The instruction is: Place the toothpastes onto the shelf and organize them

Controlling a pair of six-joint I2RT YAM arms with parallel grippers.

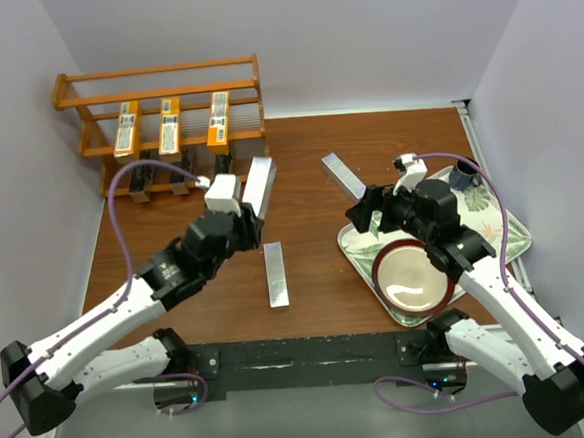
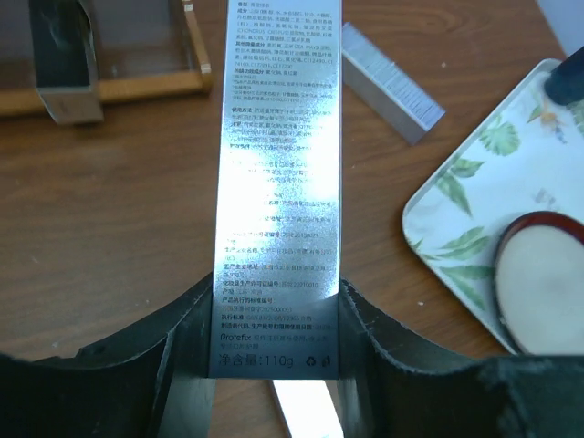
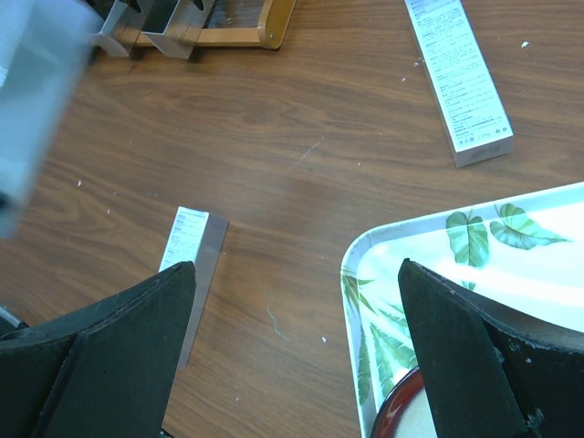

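Now left gripper (image 2: 278, 319) clamped on silver carton (image 1: 260, 185), its long axis pointing ahead toward shelf (image 1: 156, 72) just up-left; right gripper (image 3: 297, 301) wide open, empty, farther off by tray (image 3: 411, 228).

Wooden table (image 1: 300, 193) bears shelf (image 1: 158, 90), two silver cartons (image 1: 275, 275) (image 1: 342, 174), leafy tray (image 1: 500, 224)

Robot lab cell, I'd say: bare white walls (image 1: 359, 34) box in wood surface (image 1: 310, 193), my arms (image 1: 95, 338) bolted to rail (image 1: 312, 356), purple cables (image 1: 120, 231).
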